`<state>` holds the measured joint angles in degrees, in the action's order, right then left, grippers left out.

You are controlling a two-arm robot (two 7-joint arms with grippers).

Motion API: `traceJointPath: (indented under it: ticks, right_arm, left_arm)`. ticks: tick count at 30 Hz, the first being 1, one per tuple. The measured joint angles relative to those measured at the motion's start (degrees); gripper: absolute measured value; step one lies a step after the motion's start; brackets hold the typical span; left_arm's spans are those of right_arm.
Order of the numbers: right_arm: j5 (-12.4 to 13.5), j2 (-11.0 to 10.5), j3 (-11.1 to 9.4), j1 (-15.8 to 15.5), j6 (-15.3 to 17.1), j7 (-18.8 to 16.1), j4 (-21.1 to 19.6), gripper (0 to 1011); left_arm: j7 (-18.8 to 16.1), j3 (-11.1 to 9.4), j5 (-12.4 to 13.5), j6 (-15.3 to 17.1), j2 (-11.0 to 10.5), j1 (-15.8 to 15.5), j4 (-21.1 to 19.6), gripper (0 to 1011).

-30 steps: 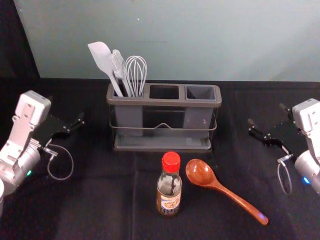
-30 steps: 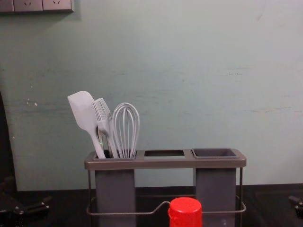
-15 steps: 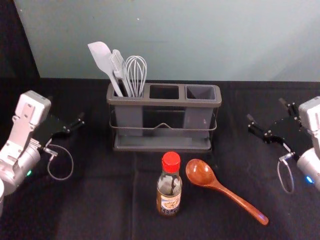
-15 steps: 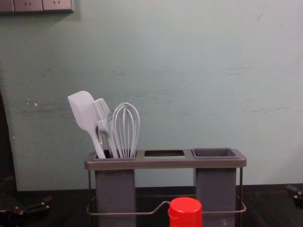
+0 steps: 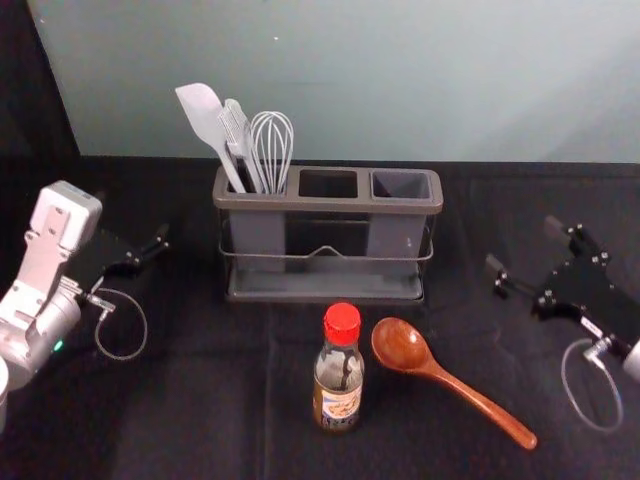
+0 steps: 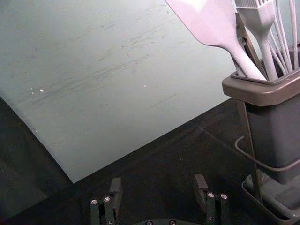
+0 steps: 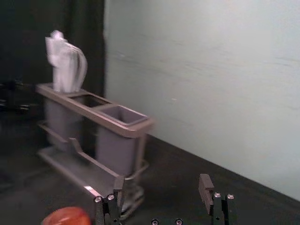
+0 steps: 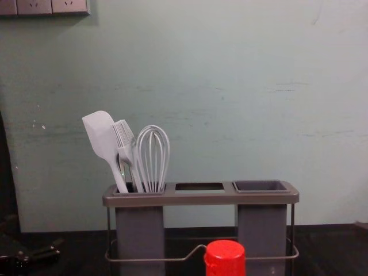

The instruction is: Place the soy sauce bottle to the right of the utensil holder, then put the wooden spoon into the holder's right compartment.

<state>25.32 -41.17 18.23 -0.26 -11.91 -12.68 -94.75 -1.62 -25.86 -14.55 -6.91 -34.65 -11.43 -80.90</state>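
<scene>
Wooden spoon [image 5: 403, 347] and red-capped bottle [image 5: 339, 385] sit between left gripper [image 5: 132, 216] and right gripper [image 5: 523, 247], both spread, empty

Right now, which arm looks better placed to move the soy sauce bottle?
The right, probably: the right gripper is open on the side of the utensil holder where the soy sauce bottle must go; the left gripper is off the opposite end.

Holder [image 5: 330, 205]: one, three top openings [image 5: 401, 186]. In holder's left opening: one spatula [image 5: 205, 115], one brush [image 5: 237, 130], one whisk [image 5: 272, 150]; metallic item [image 6: 250, 44], count unclear. In front of holder: one bottle [image 5: 339, 385], one spoon [image 5: 402, 347]. Above holder, leftward: three sockets [image 8: 34, 6] visible.
</scene>
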Motion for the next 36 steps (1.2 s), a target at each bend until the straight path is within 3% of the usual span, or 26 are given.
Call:
traceJointPath:
  ticks: [8, 16, 24, 36]
  right_arm:
    - [8.1, -3.4, -2.6, -4.9, -0.8, -9.7, -3.6, 1004]
    - [12.0, -4.9, -2.3, -6.3, 0.3, -17.9, -5.1, 1004]
    - [12.8, -3.8, 0.9, -3.9, 2.0, -26.1, -4.5, 1004]
    - [9.6, 0.7, 6.2, 2.4, 5.6, -28.4, -3.3, 1004]
  left_arm:
    - [0.0, 0.0, 0.0, 0.0, 0.0, 0.0, 0.0, 1005]
    - [0.0, 0.0, 0.0, 0.0, 0.0, 0.0, 0.0, 1005]
    - [0.0, 0.0, 0.0, 0.0, 0.0, 0.0, 0.0, 1005]
    - [0.0, 0.0, 0.0, 0.0, 0.0, 0.0, 0.0, 1005]
